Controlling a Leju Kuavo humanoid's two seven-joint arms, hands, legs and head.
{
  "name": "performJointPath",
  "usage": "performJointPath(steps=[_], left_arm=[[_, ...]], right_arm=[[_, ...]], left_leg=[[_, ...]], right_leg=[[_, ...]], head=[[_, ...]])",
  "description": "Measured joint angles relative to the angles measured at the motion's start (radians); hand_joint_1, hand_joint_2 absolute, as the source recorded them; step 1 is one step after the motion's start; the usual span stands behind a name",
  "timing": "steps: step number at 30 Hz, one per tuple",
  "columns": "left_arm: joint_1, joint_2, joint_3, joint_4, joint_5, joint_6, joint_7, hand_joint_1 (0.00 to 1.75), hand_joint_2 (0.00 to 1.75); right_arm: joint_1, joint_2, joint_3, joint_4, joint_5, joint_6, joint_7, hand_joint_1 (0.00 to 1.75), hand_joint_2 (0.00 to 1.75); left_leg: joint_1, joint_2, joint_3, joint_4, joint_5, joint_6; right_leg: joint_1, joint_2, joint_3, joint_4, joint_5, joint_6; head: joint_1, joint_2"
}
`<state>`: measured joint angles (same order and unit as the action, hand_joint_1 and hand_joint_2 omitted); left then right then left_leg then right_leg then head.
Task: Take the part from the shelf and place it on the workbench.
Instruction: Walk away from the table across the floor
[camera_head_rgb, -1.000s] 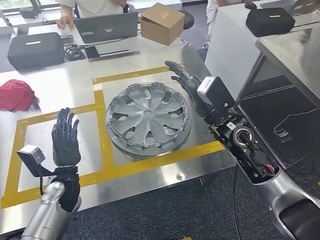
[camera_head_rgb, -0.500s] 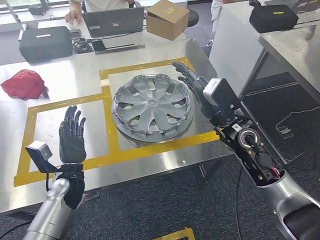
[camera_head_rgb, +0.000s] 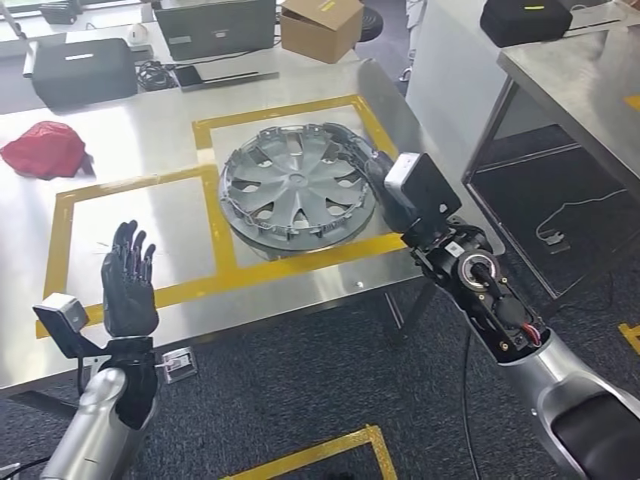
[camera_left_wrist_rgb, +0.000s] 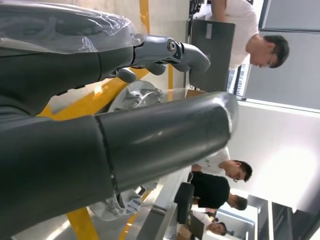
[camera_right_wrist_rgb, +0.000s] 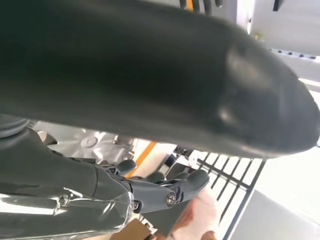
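I see the part (camera_head_rgb: 296, 185), a silver multi-spoke wheel cover, lying flat on the workbench (camera_head_rgb: 151, 140) inside the yellow tape square (camera_head_rgb: 226, 200). My right hand (camera_head_rgb: 375, 168) sits just beside its rim, fingers extended, empty. My left hand (camera_head_rgb: 129, 278) hovers well apart, fingers spread, holding nothing.

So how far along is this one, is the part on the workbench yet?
Nearly finished. The hubcap lies flat on the workbench inside the yellow tape square. The left hand is open and apart from it; the right hand is at its rim, grip unclear. Only pulling the arms clear seems left.
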<state>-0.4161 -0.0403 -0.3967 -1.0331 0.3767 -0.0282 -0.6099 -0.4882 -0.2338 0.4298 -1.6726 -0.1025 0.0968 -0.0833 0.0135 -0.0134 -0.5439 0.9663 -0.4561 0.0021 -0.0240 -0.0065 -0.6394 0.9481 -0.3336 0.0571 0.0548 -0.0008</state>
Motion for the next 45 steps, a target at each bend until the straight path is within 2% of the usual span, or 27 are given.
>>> performJointPath(steps=[2,5,6,7,9,10,12,14,16,17,20,21,23,25,26,27,29,31,32,33,35,36,37,39,41,43,45], left_arm=[[0.001,0.000,0.000,0.000,-0.001,0.000,0.002,0.00,0.00],[0.002,-0.001,0.000,-0.001,-0.003,0.000,0.006,0.00,0.00],[0.003,0.000,0.000,-0.001,-0.004,0.001,0.008,0.00,0.00],[0.003,0.000,0.000,-0.001,-0.005,0.001,0.010,0.00,0.00],[0.004,0.001,0.000,-0.002,-0.007,0.001,0.014,0.00,0.00],[0.004,0.001,0.000,-0.004,-0.007,0.001,0.015,0.00,0.00],[0.003,0.002,0.000,-0.009,-0.007,0.001,0.018,0.00,0.00],[0.004,0.003,0.000,-0.011,-0.007,0.001,0.019,0.00,0.00],[0.006,0.005,0.001,-0.013,-0.007,0.001,0.020,0.00,0.00],[0.006,0.006,0.001,-0.013,-0.007,0.002,0.020,0.00,0.00],[0.009,0.012,0.001,-0.016,-0.007,0.002,0.022,0.00,0.00],[0.011,0.014,0.001,-0.016,-0.007,0.002,0.023,0.00,0.00],[0.014,0.017,0.001,-0.017,-0.007,0.002,0.025,0.00,0.00],[0.014,0.020,0.001,-0.021,-0.007,0.002,0.029,0.00,0.00],[0.013,0.021,0.001,-0.024,-0.006,0.002,0.032,0.00,0.00],[0.012,0.021,0.001,-0.029,-0.005,0.004,0.034,0.00,0.00],[0.011,0.022,0.001,-0.034,-0.003,0.006,0.038,0.00,0.00],[0.012,0.023,0.001,-0.036,-0.003,0.007,0.039,0.00,0.00],[0.013,0.023,0.001,-0.036,-0.002,0.007,0.039,0.00,0.00],[0.013,0.022,0.001,-0.036,-0.002,0.007,0.039,0.00,0.00],[0.014,0.022,0.001,-0.038,0.000,0.007,0.040,0.00,0.00],[0.014,0.022,0.001,-0.039,0.001,0.008,0.040,0.00,0.00],[0.014,0.021,0.001,-0.040,0.004,0.008,0.041,0.00,0.00],[0.015,0.022,0.001,-0.042,0.009,0.009,0.041,0.00,0.00],[0.016,0.023,0.001,-0.048,0.012,0.010,0.042,0.00,0.00],[0.016,0.024,0.001,-0.055,0.013,0.012,0.042,0.00,0.00],[0.017,0.024,0.001,-0.060,0.014,0.015,0.042,0.00,0.00]], right_arm=[[0.001,0.000,0.000,0.000,0.000,-0.001,0.002,0.00,0.00],[0.000,0.000,-0.001,0.001,0.000,-0.003,0.006,0.00,0.00],[0.000,0.000,0.000,0.002,0.000,-0.003,0.007,0.00,0.00],[0.000,0.000,0.000,0.003,0.000,-0.003,0.008,0.00,0.00],[0.000,0.000,0.001,0.005,0.000,-0.002,0.009,0.00,0.00],[-0.002,0.000,0.001,0.005,0.000,-0.002,0.009,0.00,0.00],[-0.005,0.000,0.002,0.005,0.000,-0.001,0.009,0.00,0.00],[-0.008,0.001,0.002,0.004,0.000,-0.001,0.010,0.00,0.00],[-0.010,0.002,0.003,0.005,0.000,0.000,0.011,0.00,0.00],[-0.012,0.004,0.004,0.005,0.000,0.001,0.012,0.00,0.00],[-0.013,0.007,0.009,0.005,0.000,0.002,0.015,0.00,0.00],[-0.013,0.008,0.010,0.005,0.000,0.002,0.017,0.00,0.00],[-0.012,0.008,0.011,0.005,0.000,0.001,0.018,0.00,0.00],[-0.014,0.008,0.009,0.006,0.006,-0.003,0.018,0.00,0.00],[-0.016,0.008,0.006,0.005,0.011,-0.007,0.018,0.00,0.00],[-0.019,0.007,0.001,0.005,0.017,-0.012,0.018,0.00,0.00],[-0.028,0.006,-0.013,0.005,0.025,-0.016,0.018,0.00,0.00],[-0.034,0.002,-0.025,0.006,0.031,-0.016,0.019,0.00,0.00],[-0.036,-0.001,-0.030,0.006,0.033,-0.015,0.021,0.00,0.00],[-0.036,-0.003,-0.036,0.007,0.036,-0.014,0.022,0.00,0.00],[-0.039,-0.008,-0.049,0.009,0.041,-0.014,0.024,0.00,0.00],[-0.040,-0.009,-0.057,0.010,0.044,-0.013,0.023,0.00,0.00],[-0.041,-0.010,-0.064,0.012,0.049,-0.013,0.022,0.00,0.00],[-0.044,-0.011,-0.076,0.016,0.058,-0.009,0.020,0.00,0.00],[-0.053,-0.012,-0.086,0.019,0.062,-0.005,0.019,0.00,0.00],[-0.067,-0.014,-0.097,0.021,0.063,-0.003,0.017,0.00,0.00],[-0.076,-0.017,-0.105,0.022,0.064,-0.001,0.016,0.00,0.00]], left_leg=[[0.001,0.003,-0.012,-0.003,0.014,0.021],[-0.003,0.005,-0.040,-0.004,0.039,0.039],[-0.006,0.006,-0.050,-0.004,0.047,0.040],[-0.009,0.005,-0.061,-0.004,0.056,0.041],[-0.014,0.005,-0.080,-0.003,0.072,0.041],[-0.015,0.004,-0.087,-0.003,0.079,0.039],[-0.017,0.004,-0.097,-0.005,0.094,0.033],[-0.014,0.005,-0.100,-0.014,0.113,0.022],[-0.014,0.002,-0.106,-0.022,0.121,0.009],[-0.015,0.002,-0.116,-0.008,0.100,0.003],[-0.010,0.004,-0.172,0.158,-0.037,-0.014],[-0.007,0.004,-0.187,0.224,-0.066,-0.019],[0.000,0.005,-0.179,0.278,-0.053,-0.029],[0.009,0.006,-0.105,0.196,-0.002,-0.039],[0.009,0.005,-0.056,0.126,0.001,-0.042],[0.008,0.004,-0.021,0.070,-0.003,-0.037],[0.002,0.001,0.004,0.019,-0.018,-0.018],[0.003,0.002,-0.009,0.018,-0.005,0.006],[0.004,0.004,-0.017,0.017,0.005,0.017],[0.005,0.006,-0.027,0.014,0.016,0.026],[0.004,0.008,-0.052,0.013,0.039,0.037],[0.003,0.008,-0.066,0.013,0.051,0.039],[0.001,0.008,-0.081,0.013,0.063,0.039],[-0.001,0.007,-0.112,0.014,0.088,0.037],[-0.003,0.007,-0.137,0.014,0.111,0.031],[-0.004,0.008,-0.148,0.009,0.135,0.021],[-0.002,0.008,-0.148,-0.009,0.163,0.009]], right_leg=[[-0.002,0.001,-0.016,0.033,-0.036,0.009],[-0.002,0.002,-0.068,0.227,-0.178,0.013],[-0.002,0.002,-0.079,0.290,-0.205,0.013],[-0.001,0.002,-0.075,0.323,-0.211,0.012],[0.004,0.003,-0.014,0.269,-0.170,0.001],[0.009,0.004,0.037,0.198,-0.149,-0.010],[0.018,0.004,0.128,0.055,-0.141,-0.026],[0.024,0.004,0.157,-0.004,-0.143,-0.032],[0.022,0.001,0.151,-0.025,-0.117,-0.038],[0.019,-0.002,0.146,-0.036,-0.102,-0.044],[0.014,-0.007,0.112,-0.045,-0.065,-0.055],[0.013,-0.008,0.097,-0.042,-0.055,-0.055],[0.010,-0.008,0.062,-0.032,-0.037,-0.050],[0.003,-0.008,0.027,-0.012,-0.023,-0.041],[0.001,-0.007,0.009,0.000,-0.018,-0.034],[0.000,-0.007,-0.004,0.009,-0.012,-0.027],[0.002,-0.005,-0.017,0.015,0.002,-0.013],[0.001,-0.003,-0.021,0.014,0.013,-0.001],[0.000,-0.001,-0.029,0.025,-0.003,0.003],[-0.001,0.000,-0.040,0.058,-0.041,0.007],[-0.001,0.002,-0.070,0.182,-0.154,0.010],[-0.001,0.003,-0.080,0.252,-0.196,0.011],[-0.001,0.003,-0.081,0.304,-0.212,0.011],[0.000,0.003,-0.039,0.315,-0.181,0.006],[0.005,0.004,0.060,0.202,-0.152,-0.005],[0.013,0.005,0.149,0.068,-0.167,-0.015],[0.020,0.005,0.170,0.012,-0.169,-0.024]], head=[[0.004,0.000],[0.016,0.000],[0.020,0.000],[0.022,0.000],[0.025,0.000],[0.027,0.000],[0.028,0.000],[0.028,0.000],[0.032,0.000],[0.031,0.000],[0.012,0.000],[0.008,0.000],[0.002,0.000],[-0.002,0.000],[-0.004,0.000],[-0.005,0.000],[-0.005,0.000],[-0.003,0.000],[-0.001,0.000],[0.002,0.000],[0.010,0.000],[0.014,0.000],[0.018,0.000],[0.023,0.000],[0.029,0.000],[0.031,0.000],[0.032,0.000]])
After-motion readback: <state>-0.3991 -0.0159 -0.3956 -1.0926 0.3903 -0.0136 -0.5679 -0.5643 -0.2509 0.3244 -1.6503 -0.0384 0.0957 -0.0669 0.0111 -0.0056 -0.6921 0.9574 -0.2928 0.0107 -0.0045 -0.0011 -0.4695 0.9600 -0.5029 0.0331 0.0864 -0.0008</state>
